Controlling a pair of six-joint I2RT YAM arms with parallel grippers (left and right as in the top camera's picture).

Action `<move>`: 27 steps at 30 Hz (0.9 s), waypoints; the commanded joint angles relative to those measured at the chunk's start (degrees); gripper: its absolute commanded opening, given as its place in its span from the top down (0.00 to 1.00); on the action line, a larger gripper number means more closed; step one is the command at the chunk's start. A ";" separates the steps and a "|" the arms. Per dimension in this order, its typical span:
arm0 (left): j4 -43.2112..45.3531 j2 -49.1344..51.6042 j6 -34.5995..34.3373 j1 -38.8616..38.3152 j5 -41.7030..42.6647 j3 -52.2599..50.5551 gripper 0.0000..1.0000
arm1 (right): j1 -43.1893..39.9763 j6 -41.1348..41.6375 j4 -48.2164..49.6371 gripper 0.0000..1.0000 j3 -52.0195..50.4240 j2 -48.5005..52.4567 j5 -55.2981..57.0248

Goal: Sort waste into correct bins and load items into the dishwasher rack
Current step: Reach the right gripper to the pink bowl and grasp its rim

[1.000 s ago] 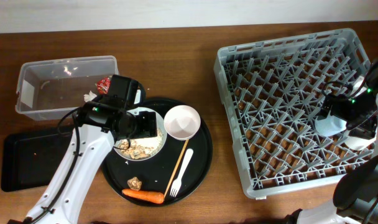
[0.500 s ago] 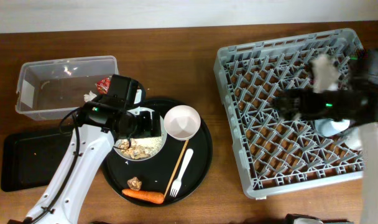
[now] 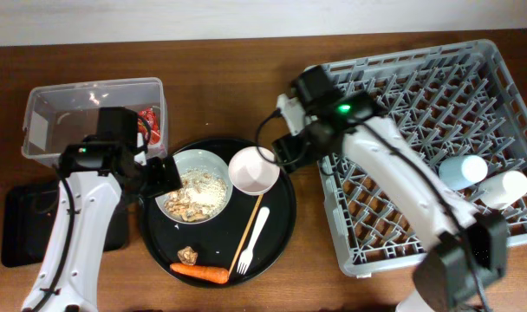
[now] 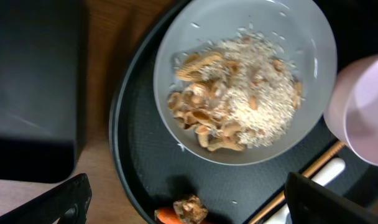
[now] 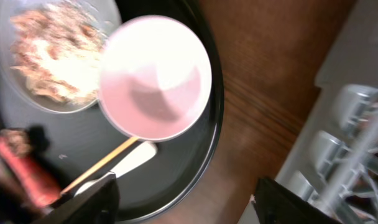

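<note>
Pink bowl [image 3: 253, 170] sat mouth-up at the far right of the round tray [image 3: 285, 227], touching the green bowl [image 3: 194, 195], which still held rice scraps [image 3: 198, 192]. The right gripper [image 3: 285, 154] hung just beside the pink bowl's right rim, fingers well apart and holding nothing. This looked like the approach to a rim grasp, so the next move would call for one finger inside the rim, one outside, then a lift across to the rack [image 3: 419, 130]. The left gripper [image 3: 164, 178] stood fully spread and empty at the green bowl's left edge. Chopsticks [image 3: 249, 230] ran slantwise from the pink bowl toward the tray's near edge, with the fork [image 3: 253, 238] parallel beside them, tines nearest. The carrot [image 3: 198, 274] lay crosswise along that near edge, its tip pointing left.
</note>
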 commanded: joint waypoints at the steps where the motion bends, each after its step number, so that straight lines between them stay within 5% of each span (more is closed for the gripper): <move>1: -0.11 0.09 -0.72 0.81 -0.39 0.33 0.01 | 2.71 5.35 3.04 0.37 0.52 6.73 5.84; 8: 0.04 0.07 -0.72 0.81 -0.42 0.33 0.01 | 3.02 12.20 7.28 0.58 0.52 15.08 5.57; 27: -0.11 0.09 -0.72 0.81 -0.39 0.33 0.01 | 3.06 16.44 8.50 0.72 -0.46 17.79 5.60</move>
